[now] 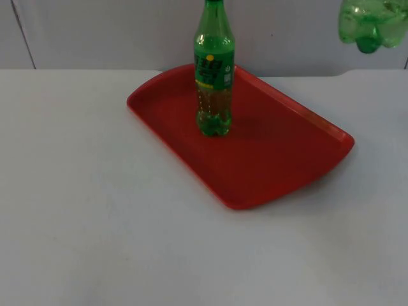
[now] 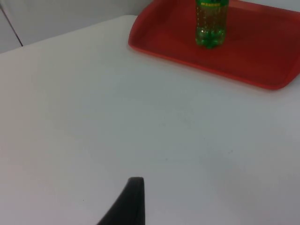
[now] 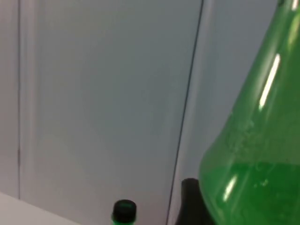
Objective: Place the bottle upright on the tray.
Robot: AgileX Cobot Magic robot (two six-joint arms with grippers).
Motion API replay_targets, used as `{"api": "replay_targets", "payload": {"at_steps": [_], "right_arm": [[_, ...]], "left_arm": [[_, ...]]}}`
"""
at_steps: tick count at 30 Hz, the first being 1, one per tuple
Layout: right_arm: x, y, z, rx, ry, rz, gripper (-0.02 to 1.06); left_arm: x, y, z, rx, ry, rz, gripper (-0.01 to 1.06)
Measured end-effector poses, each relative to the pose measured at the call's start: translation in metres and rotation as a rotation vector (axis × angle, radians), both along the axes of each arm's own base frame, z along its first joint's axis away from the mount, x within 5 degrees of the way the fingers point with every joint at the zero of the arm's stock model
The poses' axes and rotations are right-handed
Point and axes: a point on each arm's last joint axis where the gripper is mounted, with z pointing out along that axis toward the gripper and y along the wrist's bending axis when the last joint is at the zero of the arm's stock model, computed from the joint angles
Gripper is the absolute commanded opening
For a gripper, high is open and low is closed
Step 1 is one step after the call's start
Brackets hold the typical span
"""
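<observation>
Bottle 1 [image 1: 214, 76] upright on red tray [image 1: 280, 159], back-left area. Bottle 2 [image 1: 371, 25] aloft by partition, held by right gripper; fingers' state: closed on it. Left gripper [image 2: 126, 204] waits over table [image 1: 95, 223], open. Risk: descent clips bottle 1, topples it; slick plastic slips.

I'm seeing a red tray [image 1: 280, 153] that looks like smooth plastic with a soft sheen. The green bottle standing on it [image 1: 214, 76] is clear, glossy plastic with a printed label wrap. A second green bottle [image 3: 255, 154] up near the partition wall [image 3: 93, 93] is translucent, with bright streaks of glare. The white table [image 2: 93, 117] reads matt and smooth, and the wall's grey panels look flat and dull.
</observation>
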Motion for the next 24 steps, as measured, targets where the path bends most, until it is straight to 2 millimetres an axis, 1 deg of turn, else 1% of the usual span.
{"api": "replay_targets", "payload": {"at_steps": [13, 19, 21, 24], "right_arm": [[0.001, -0.005, -0.004, 0.036, 0.022, -0.042, 0.0], [0.002, -0.008, -0.005, 0.11, 0.056, -0.073, 0.0], [0.004, -0.012, -0.005, 0.117, 0.048, -0.099, 0.0], [0.012, -0.014, -0.011, 0.096, 0.038, -0.128, 0.0]], "left_arm": [[0.0, 0.0, 0.0, 0.0, 0.0, 0.0, 1.05], [0.0, 0.0, 0.0, 0.0, 0.0, 0.0, 1.05], [0.0, 0.0, 0.0, 0.002, -0.001, 0.001, 1.05], [0.0, 0.0, 0.0, 0.003, -0.001, 0.002, 1.05]]}}
